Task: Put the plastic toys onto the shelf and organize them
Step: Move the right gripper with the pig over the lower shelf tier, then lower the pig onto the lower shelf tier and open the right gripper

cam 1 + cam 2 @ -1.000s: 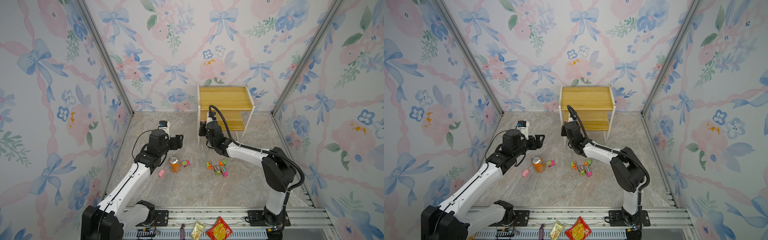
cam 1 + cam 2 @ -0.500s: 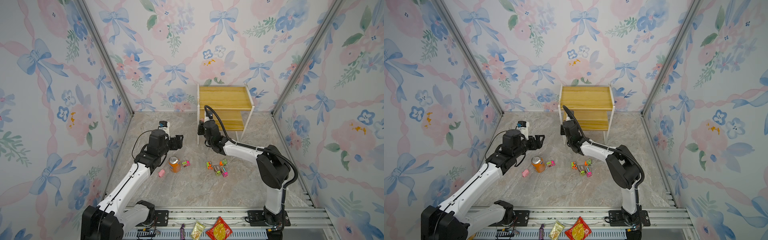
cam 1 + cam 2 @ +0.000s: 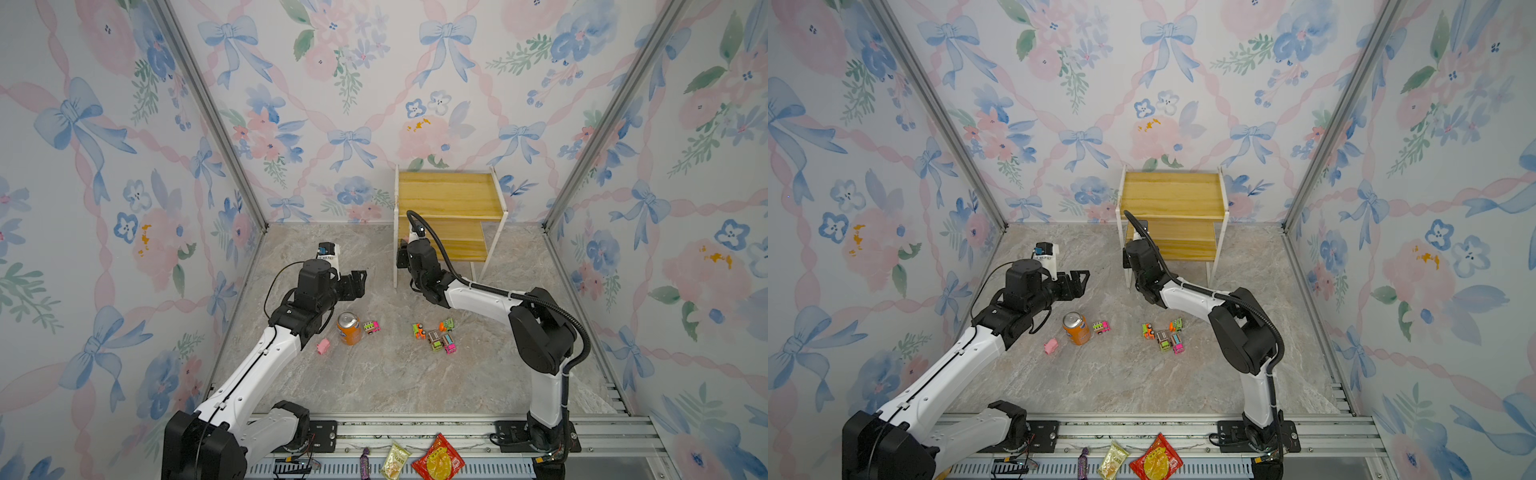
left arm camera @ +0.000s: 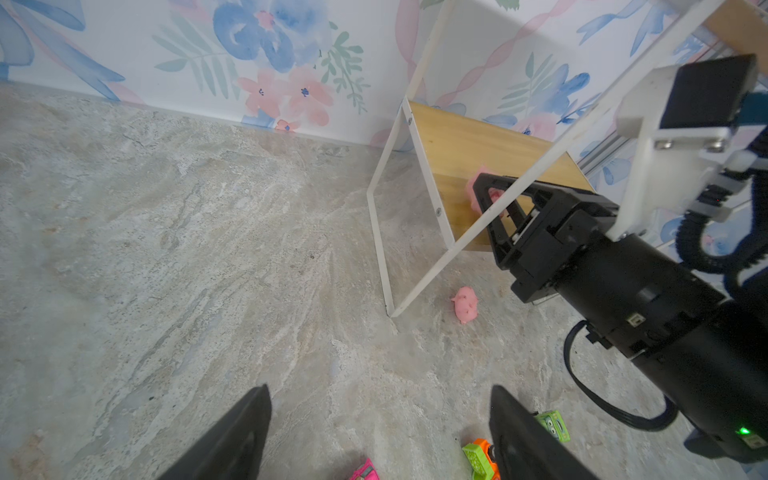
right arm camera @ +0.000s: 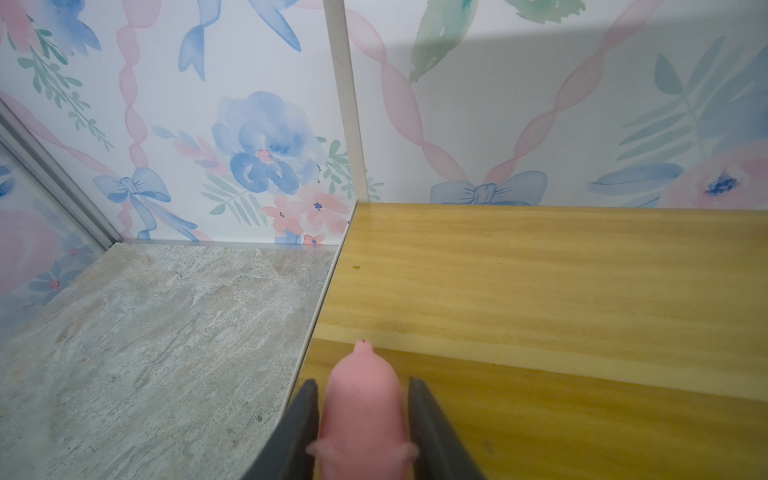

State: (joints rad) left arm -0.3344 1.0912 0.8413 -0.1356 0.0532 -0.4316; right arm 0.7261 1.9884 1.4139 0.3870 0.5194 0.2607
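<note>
- While both top views are hiding its fingers, my right arm [image 3: 478,295] is entering the shelf [image 3: 451,195].
- Left wrist: the left gripper [image 4: 379,390] is idling, fingers spread, empty.
- Right wrist: the right gripper [image 5: 363,384] is flanking the pig [image 5: 361,415] on the lower board [image 5: 582,415]; whether it is pinching, I cannot tell. I am advising opening wide, then retreating straight. The pig's length is pointing toward the back wall [image 5: 540,104].

Marbled tabletop [image 3: 374,382]. Carries the shelf [image 3: 449,195], set against the back wall. Holds also an orange can [image 3: 348,328], with a pink pig [image 3: 322,345] and one toy truck [image 3: 371,327] just beside it. Four more trucks [image 3: 436,338] in a close group nearby. A second pig [image 4: 465,304] near the shelf's front leg. On the lower board [image 5: 582,440], close to its side edge, a third pig [image 5: 361,407].
</note>
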